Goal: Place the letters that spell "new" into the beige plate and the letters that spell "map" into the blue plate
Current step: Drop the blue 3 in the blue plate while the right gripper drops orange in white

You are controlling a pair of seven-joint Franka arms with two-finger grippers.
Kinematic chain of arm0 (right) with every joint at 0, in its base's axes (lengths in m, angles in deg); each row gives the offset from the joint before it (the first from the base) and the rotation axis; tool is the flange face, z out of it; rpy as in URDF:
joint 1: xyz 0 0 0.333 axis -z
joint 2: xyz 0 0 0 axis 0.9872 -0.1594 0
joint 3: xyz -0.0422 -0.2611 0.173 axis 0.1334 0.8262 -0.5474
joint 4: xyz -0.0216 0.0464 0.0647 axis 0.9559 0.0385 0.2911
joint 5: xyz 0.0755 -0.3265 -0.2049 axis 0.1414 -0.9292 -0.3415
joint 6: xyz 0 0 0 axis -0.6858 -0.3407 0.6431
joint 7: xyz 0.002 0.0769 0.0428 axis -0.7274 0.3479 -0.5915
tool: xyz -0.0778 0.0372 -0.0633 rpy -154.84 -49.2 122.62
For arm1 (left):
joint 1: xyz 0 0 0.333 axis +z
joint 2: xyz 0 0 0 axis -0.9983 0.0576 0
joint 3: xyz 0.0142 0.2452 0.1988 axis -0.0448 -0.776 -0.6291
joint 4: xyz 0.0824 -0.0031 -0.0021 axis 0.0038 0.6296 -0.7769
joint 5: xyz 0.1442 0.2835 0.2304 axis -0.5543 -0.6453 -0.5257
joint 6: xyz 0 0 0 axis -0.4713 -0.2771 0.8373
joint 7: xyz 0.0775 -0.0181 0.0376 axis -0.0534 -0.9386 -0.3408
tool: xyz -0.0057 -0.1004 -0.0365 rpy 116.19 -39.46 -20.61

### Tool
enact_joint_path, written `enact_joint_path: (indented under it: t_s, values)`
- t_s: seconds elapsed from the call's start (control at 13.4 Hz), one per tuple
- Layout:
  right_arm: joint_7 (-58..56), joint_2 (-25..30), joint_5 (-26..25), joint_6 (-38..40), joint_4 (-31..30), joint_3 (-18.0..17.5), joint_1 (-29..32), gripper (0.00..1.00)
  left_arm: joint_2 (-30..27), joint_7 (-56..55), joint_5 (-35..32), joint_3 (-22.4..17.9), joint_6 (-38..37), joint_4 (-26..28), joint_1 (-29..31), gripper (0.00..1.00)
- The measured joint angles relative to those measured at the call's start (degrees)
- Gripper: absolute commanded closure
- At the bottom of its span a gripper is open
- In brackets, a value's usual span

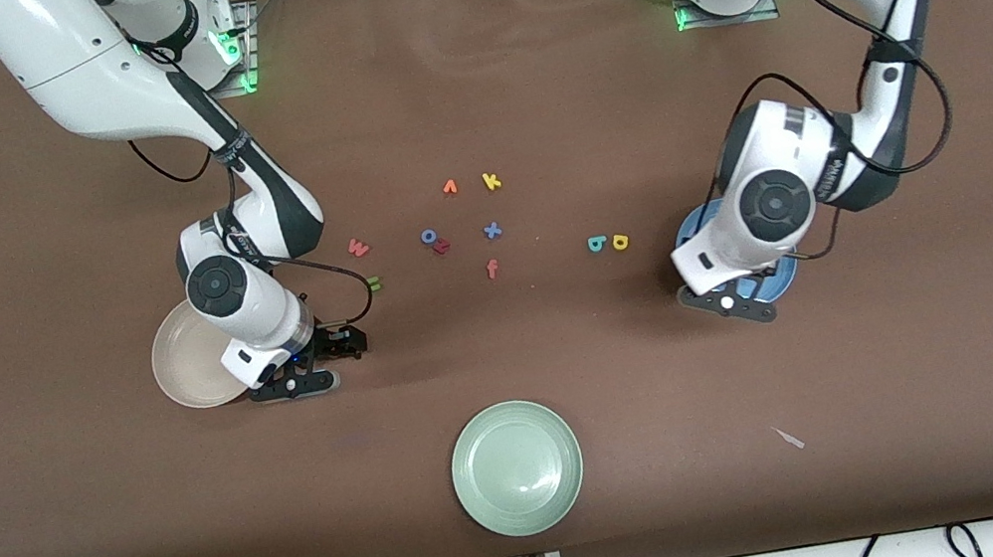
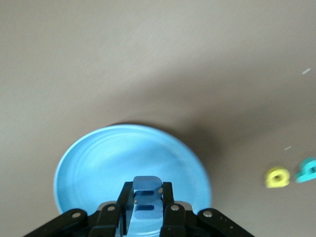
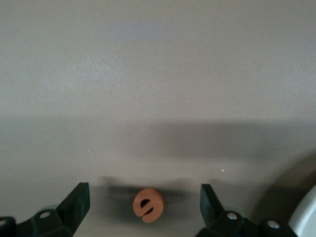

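Pinching the blue m upright between closed fingers, left gripper over the blue plate at the left arm's end of the table, the letter's long axis running along the fingers; spread wide, right gripper low over the brown table beside the beige plate, orange e flat between the fingers, slot facing the wrist camera; lying mid-table: pinkish-red w, green n, teal p just beside yellow a; nearer the front camera, pale green plate; covering the whole tabletop, matte brown sheet.
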Motion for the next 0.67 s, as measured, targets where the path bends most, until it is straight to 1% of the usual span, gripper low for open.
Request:
enact_joint_path:
  t_s: [0.07,0.22,0.3,0.37,0.45,0.6,0.67]
  values:
    - [0.01,0.01,-0.04,-0.70,-0.59,0.00,0.00,0.07,0.28,0.58,0.00,0.06,0.01,1.10,0.75,0.00]
    - [0.01,0.00,-0.09,-2.33,-2.08,-0.01,-0.01,0.15,0.68,0.48,0.00,0.18,0.10,2.82,1.36,0.00]
    - [0.02,0.01,-0.11,-2.84,-2.60,-0.01,-0.02,0.22,0.74,0.20,0.01,0.37,0.12,3.13,1.60,0.00]
    - [0.02,0.03,-0.16,-3.11,-2.86,-0.01,-0.02,0.34,0.72,-1.15,0.05,1.20,0.13,3.12,1.79,0.00]
    - [0.02,0.14,-0.28,-3.15,-2.89,0.01,0.00,0.46,0.72,-4.79,0.07,3.06,0.14,3.07,1.97,0.00]
    - [0.02,0.30,-0.31,-3.14,-2.90,0.02,0.00,0.70,0.72,-15.98,0.07,7.62,0.33,3.01,1.80,0.00]
    - [0.02,0.35,-0.39,-3.14,-2.90,0.04,0.02,0.76,0.74,-21.26,0.07,9.68,0.38,3.03,1.54,0.00]
